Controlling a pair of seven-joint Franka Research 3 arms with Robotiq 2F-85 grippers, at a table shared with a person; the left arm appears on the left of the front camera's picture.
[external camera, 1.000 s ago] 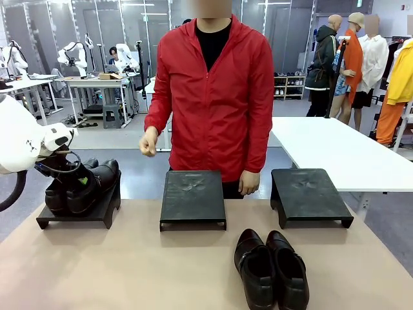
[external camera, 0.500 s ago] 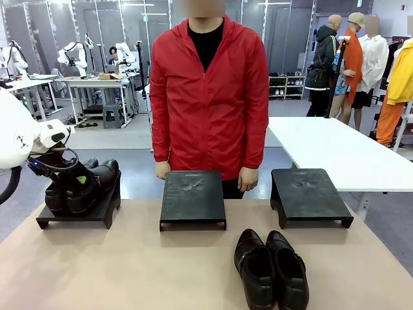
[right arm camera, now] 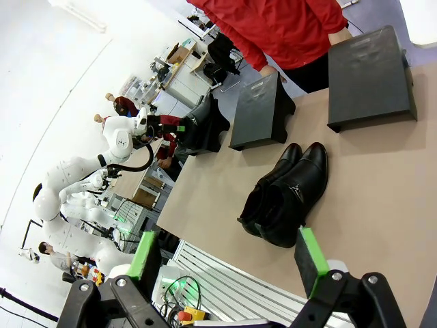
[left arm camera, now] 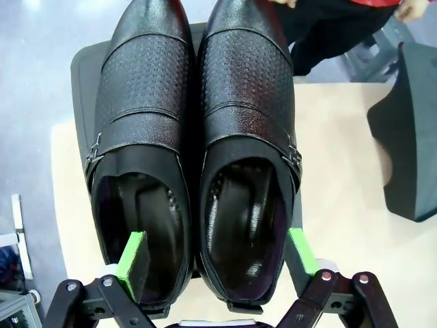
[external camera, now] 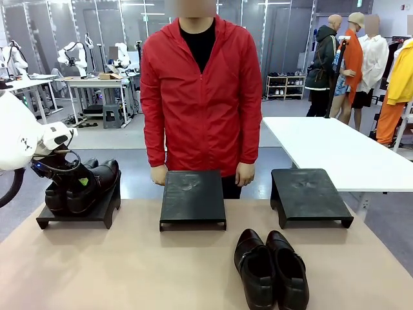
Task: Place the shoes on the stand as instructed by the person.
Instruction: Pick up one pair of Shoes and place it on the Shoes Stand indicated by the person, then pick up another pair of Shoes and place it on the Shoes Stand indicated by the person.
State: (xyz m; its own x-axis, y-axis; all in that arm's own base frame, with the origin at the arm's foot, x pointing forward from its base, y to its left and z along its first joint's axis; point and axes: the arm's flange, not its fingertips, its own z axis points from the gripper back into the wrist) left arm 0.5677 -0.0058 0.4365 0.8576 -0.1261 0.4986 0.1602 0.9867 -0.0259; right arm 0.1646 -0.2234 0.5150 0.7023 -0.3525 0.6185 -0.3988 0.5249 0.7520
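A pair of black shoes (left arm camera: 198, 137) with straps and buckles rests on the left stand (external camera: 77, 213). My left gripper (left arm camera: 217, 256) is open over their heels. One green pad (left arm camera: 133, 263) reaches into one shoe's opening, and the other pad (left arm camera: 300, 249) hangs just outside the other shoe. In the front view my left gripper (external camera: 74, 184) sits low at this pair (external camera: 90, 184). A second glossy black pair (external camera: 271, 268) lies on the table, near its front edge. The right gripper (right arm camera: 225, 258) hangs open, high above the table and away from that pair (right arm camera: 287, 195). The person (external camera: 200, 90) in the red jacket stands behind the middle stand (external camera: 193, 197).
Both of the person's hands (external camera: 245, 174) hang at their sides, behind the middle stand. Another bare black stand (external camera: 310, 194) sits to the right. A white table (external camera: 335, 148) stands behind on the right. The tan tabletop (external camera: 116, 271) stretches out in front of the stands.
The person lowered the raised hand and now lets both hands hang at their sides. My left gripper stayed at the shoes on the left stand.
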